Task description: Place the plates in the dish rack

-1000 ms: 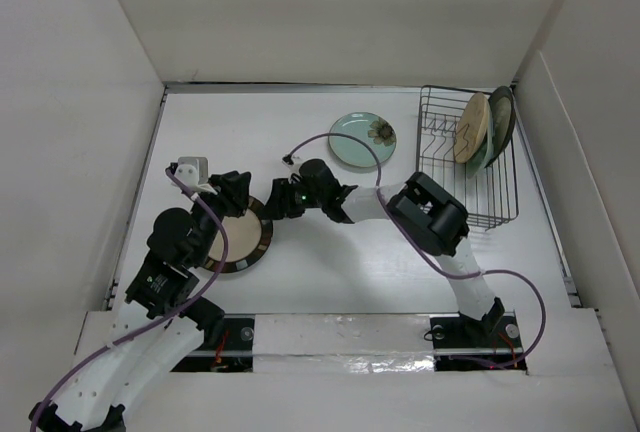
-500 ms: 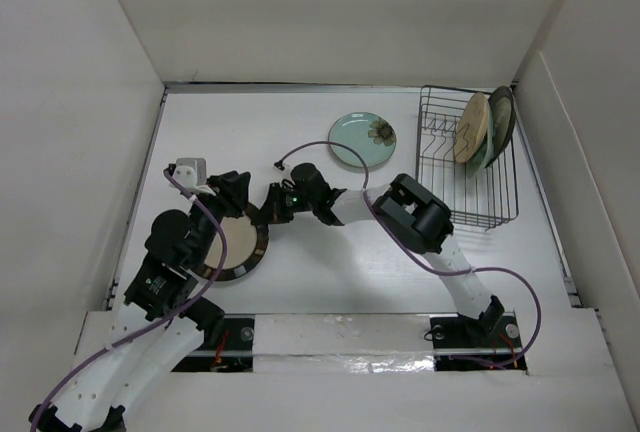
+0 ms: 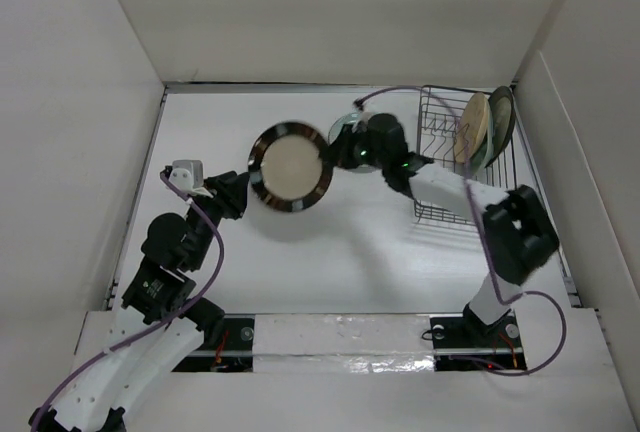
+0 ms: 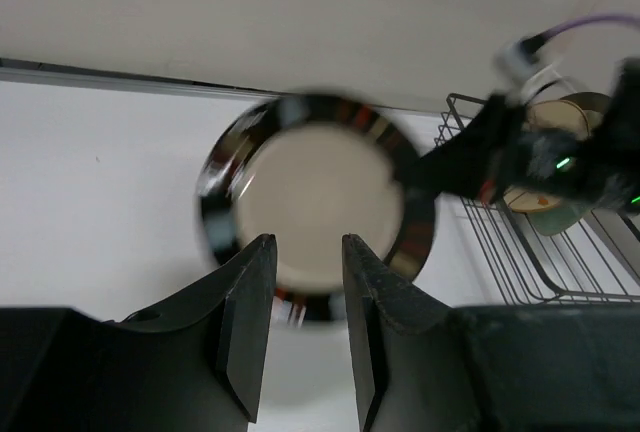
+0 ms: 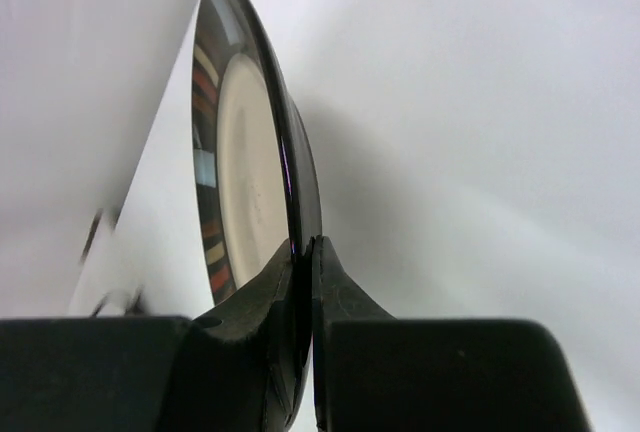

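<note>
Top external view showed the striped-rim plate held off the surface, well left of the dish rack, which held other plates. The right fingers pinched its dark rim from both sides. The left fingers stood somewhat spread, gripping nothing, near the plate.

My right arm bends at the elbow and reaches over to the middle of the table. My right gripper is pinched tight on the rim of the striped plate. My left arm is folded low on its own side, and my left gripper points forward with its fingers a little apart, holding nothing.
</note>
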Tool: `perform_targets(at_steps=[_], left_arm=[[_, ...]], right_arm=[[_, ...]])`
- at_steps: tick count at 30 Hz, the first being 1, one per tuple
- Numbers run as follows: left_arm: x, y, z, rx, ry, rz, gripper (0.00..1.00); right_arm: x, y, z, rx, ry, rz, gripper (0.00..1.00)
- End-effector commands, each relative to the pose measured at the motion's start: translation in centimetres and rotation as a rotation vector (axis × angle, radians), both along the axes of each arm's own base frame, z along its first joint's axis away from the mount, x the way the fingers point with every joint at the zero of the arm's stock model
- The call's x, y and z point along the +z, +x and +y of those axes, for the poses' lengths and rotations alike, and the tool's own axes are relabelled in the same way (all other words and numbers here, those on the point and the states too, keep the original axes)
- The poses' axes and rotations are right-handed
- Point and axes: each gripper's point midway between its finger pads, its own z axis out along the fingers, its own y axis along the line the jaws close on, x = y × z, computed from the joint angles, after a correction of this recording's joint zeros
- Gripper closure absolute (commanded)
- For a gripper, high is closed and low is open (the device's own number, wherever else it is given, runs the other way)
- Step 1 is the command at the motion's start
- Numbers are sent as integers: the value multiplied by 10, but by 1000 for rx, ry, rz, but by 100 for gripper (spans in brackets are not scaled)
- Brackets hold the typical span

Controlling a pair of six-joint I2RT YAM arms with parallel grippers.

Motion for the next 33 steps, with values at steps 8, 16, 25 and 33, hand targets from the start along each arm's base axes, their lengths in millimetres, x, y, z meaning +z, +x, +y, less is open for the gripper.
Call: perform_targets(at_steps=[8, 16, 25, 33], left_arm=[[10, -2, -3, -21, -16, -38, 70], [1, 4, -15, -62, 0, -1, 70], [3, 4, -11, -41, -10, -9, 69], [-1, 6, -13, -47, 3, 6, 69]], right_arm=[[245, 67, -324, -1126, -346, -635, 100], [283, 55, -391, -1348, -763, -650, 100], [253, 79, -396, -1253, -955, -625, 100], [213, 96, -400, -1225, -1060, -518, 100]])
